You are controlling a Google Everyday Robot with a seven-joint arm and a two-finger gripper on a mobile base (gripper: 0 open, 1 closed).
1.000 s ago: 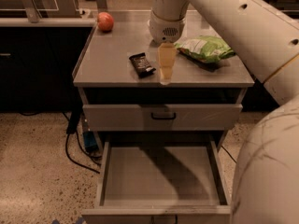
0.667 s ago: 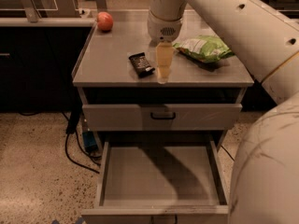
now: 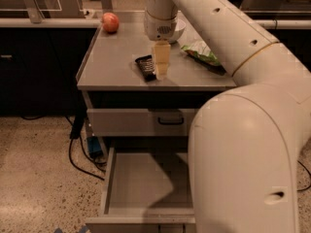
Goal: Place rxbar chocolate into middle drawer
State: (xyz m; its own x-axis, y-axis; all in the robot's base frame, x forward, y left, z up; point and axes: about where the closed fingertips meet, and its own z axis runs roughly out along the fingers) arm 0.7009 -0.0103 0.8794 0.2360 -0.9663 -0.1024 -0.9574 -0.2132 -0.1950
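Observation:
The rxbar chocolate, a small flat black bar, lies on the grey cabinet top near its front edge. My gripper hangs straight down from the wrist and sits just to the right of the bar, low over the top and close beside it. Below a closed drawer with a dark handle, an open drawer is pulled out and shows an empty grey bottom. My arm's large white elbow covers the drawer's right part.
A green-and-white crinkly bag lies right of the gripper. A red apple sits at the back left corner. A white bowl is behind the wrist. Cables run on the speckled floor left of the cabinet.
The gripper has moved a little left, closer to the black bar. The arm's elbow has swung further into view on the right. The bar, bag and apple have not moved.

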